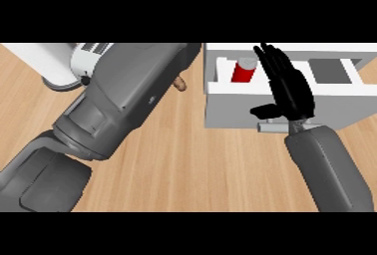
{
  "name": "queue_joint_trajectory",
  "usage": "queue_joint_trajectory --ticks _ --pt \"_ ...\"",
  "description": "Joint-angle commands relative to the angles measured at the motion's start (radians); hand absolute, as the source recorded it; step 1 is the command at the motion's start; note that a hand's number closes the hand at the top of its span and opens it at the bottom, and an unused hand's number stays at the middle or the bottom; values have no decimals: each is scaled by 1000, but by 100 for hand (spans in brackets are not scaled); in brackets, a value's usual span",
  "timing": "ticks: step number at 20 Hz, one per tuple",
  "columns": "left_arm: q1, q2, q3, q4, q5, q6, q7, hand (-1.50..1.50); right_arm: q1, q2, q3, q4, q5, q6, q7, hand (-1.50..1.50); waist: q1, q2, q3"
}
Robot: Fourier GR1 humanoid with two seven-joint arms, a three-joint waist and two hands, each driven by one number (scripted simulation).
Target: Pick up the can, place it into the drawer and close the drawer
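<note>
Can: red cylindrical can w/ grey top (244, 71) stands upright inside open white drawer (230, 87), just left of the fingers.
Right hand: black right hand (288, 89) over drawer, fingers straight, holding nothing.
Left hand: not visible; grey forearm only.
Risk: withdrawing fingers may tip can; drawer not yet closed, handle (271, 127) near thumb.

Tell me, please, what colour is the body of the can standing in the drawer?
Red, with a grey top; the can shows best in the head view.

red can (243, 71) upright inside open white drawer (221, 88), right hand (287, 87) over the drawer, fingers straight, just beside the can, left forearm (121, 97) across wooden counter (199, 164), left hand hidden
</note>
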Motion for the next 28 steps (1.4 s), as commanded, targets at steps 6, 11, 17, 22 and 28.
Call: queue_joint_trajectory --ticks 6,11,17,22,28 --pt "75 87 -1 -93 -26 -35 44 -150 -242 33 -96 396 90 -217 -18 -150 36 -5 -1" --pt "117 145 -9 -144 -38 -66 83 -150 -356 52 -132 566 122 -348 -27 -150 50 -1 0" --pt "175 137 -47 -258 -59 -52 155 -150 -465 45 -172 740 143 -441 -41 -150 79 1 0" --pt "229 183 -40 -326 -57 -68 160 -150 -564 22 -199 820 144 -460 -59 -150 92 9 0" --pt "291 222 -53 -416 -65 -80 188 -150 -668 29 -232 858 127 -423 -43 -150 104 7 0"
